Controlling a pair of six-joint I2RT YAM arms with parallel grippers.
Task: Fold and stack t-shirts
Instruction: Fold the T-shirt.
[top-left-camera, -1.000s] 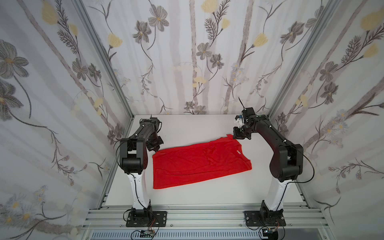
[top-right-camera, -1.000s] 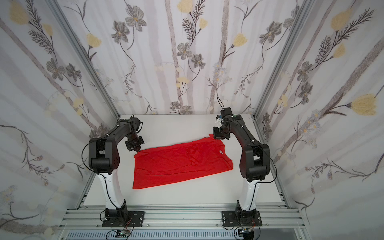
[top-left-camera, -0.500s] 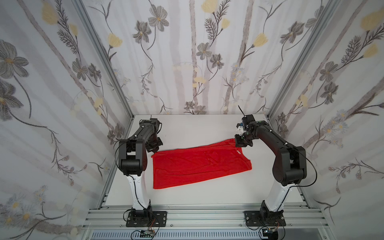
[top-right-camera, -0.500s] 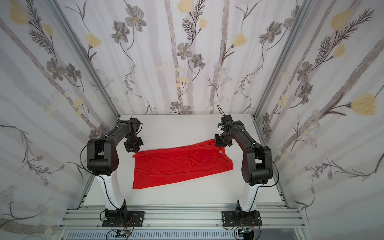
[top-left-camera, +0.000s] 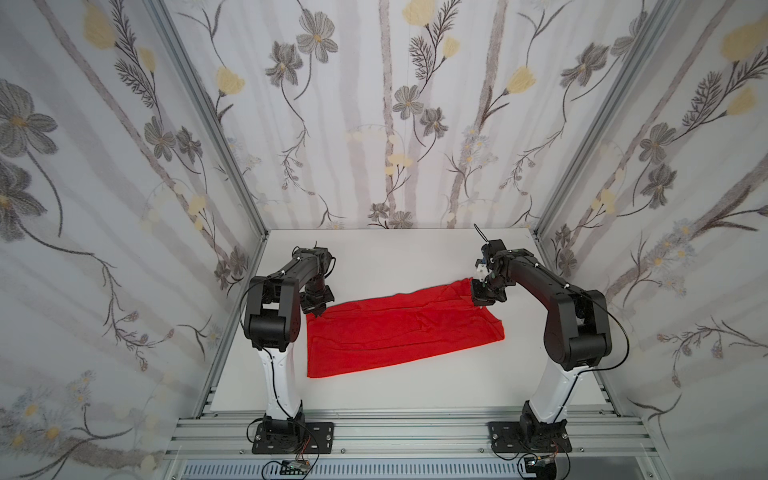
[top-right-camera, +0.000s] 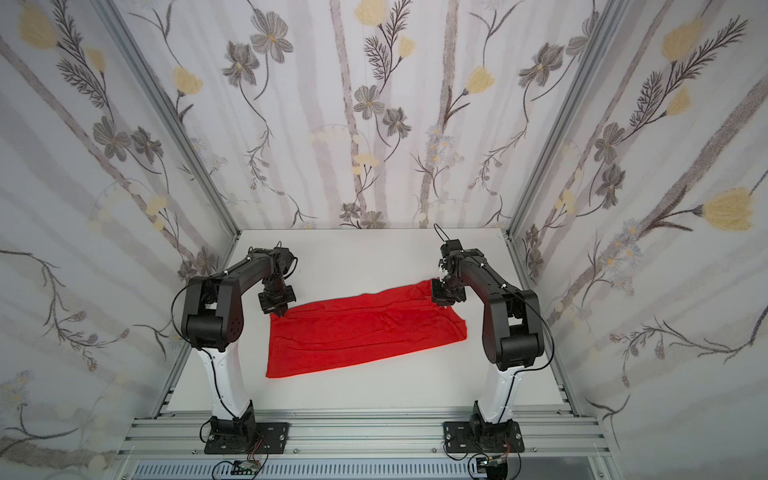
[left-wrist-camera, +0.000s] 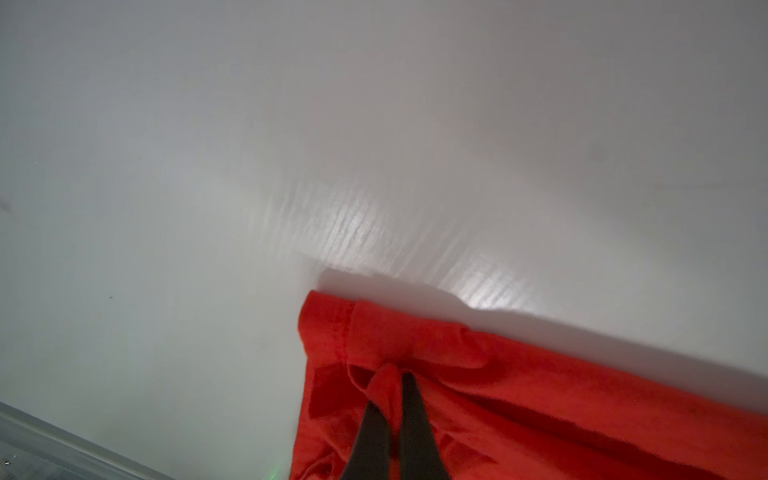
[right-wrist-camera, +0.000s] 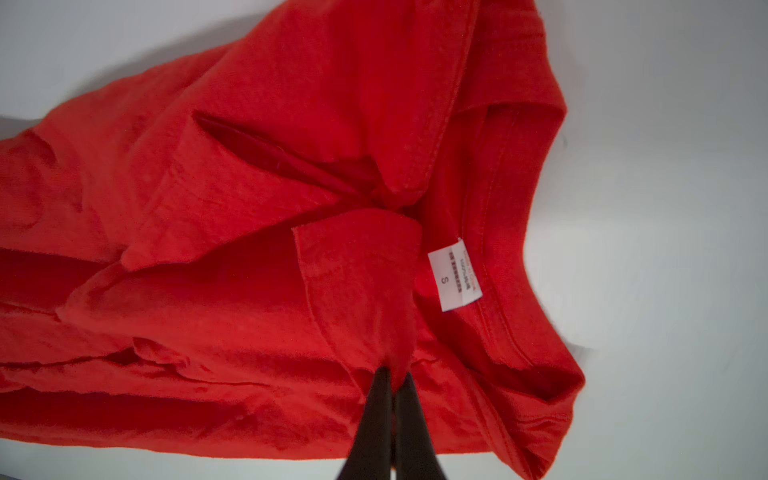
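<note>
Top view: creased red t-shirt (top-left-camera: 399, 328), left pincer (top-left-camera: 319, 313) and right pincer (top-left-camera: 478, 304) gripping its far corners

white neck label (right-wrist-camera: 455, 274), letter "S"

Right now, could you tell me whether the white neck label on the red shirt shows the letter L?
No, the right wrist view shows an S on the neck label of the red shirt.
</note>
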